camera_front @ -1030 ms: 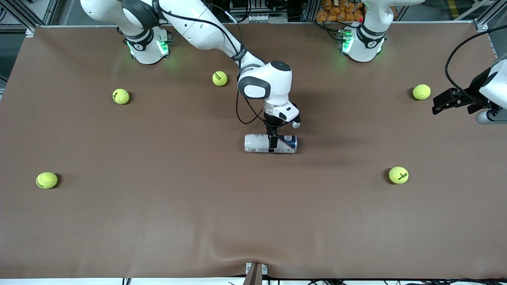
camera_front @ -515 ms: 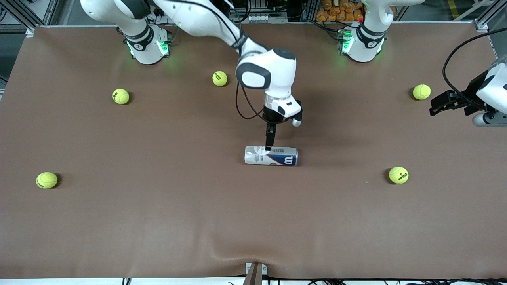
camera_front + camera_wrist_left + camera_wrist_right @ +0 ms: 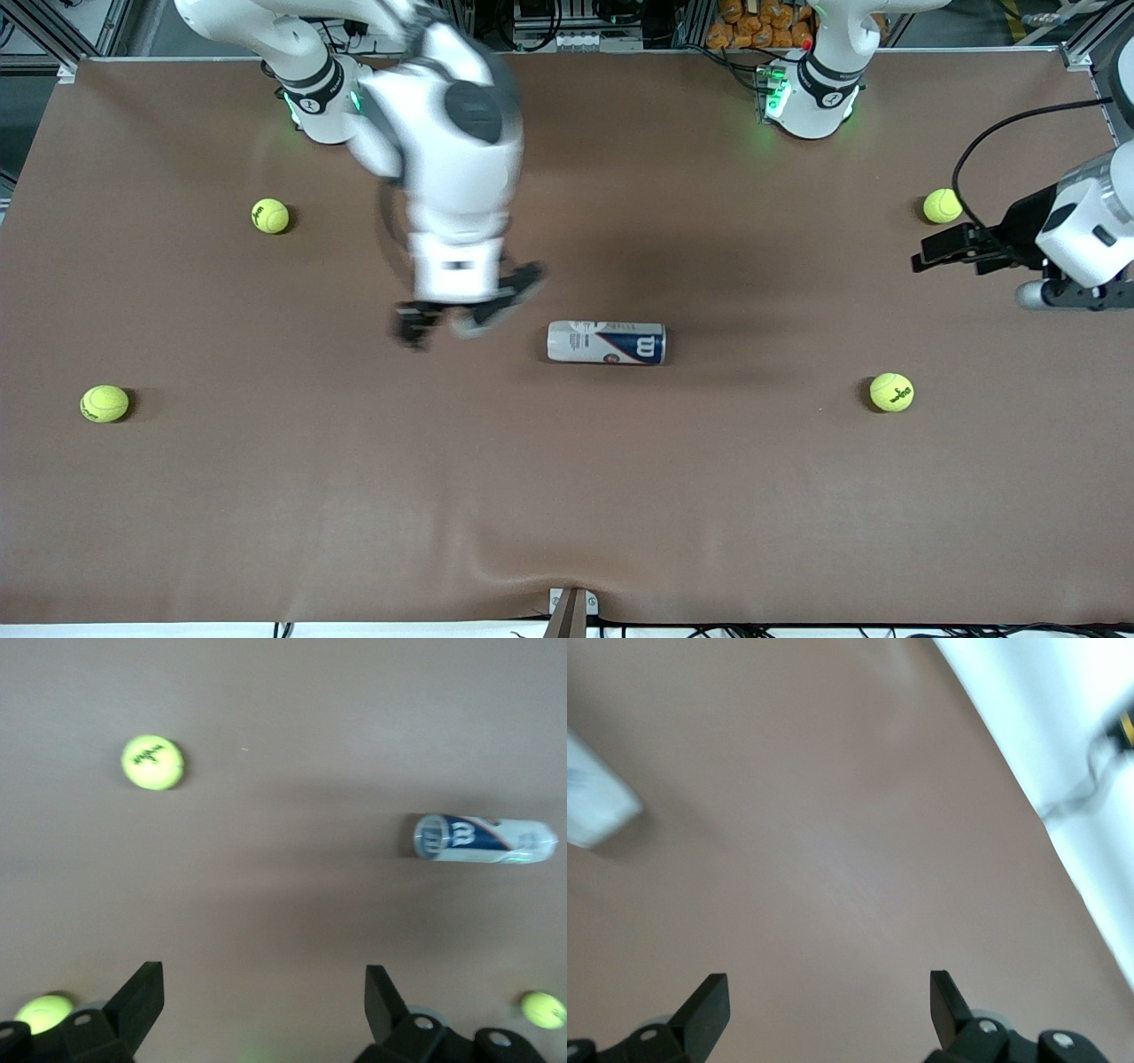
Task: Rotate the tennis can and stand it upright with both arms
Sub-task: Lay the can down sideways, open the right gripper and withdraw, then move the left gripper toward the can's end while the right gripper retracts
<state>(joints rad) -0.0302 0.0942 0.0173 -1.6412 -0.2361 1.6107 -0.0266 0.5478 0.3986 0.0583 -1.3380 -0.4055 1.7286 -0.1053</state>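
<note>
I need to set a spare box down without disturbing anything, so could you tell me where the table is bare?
The widest bare stretch is the table nearer the front camera than the tennis can, between two tennis balls. It is busier beside the can, where the open right claw hangs, and toward the left arm's end, under the open left claw.

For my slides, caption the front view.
Tennis can lies on its side; open right gripper beside it, open left gripper waits.

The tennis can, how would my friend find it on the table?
Look at the middle of the brown table. The tennis can lies there on its side, alone, touched by neither gripper. It is a long white, navy and red tube, while everything else lying on the table is a round yellow-green tennis ball.
</note>
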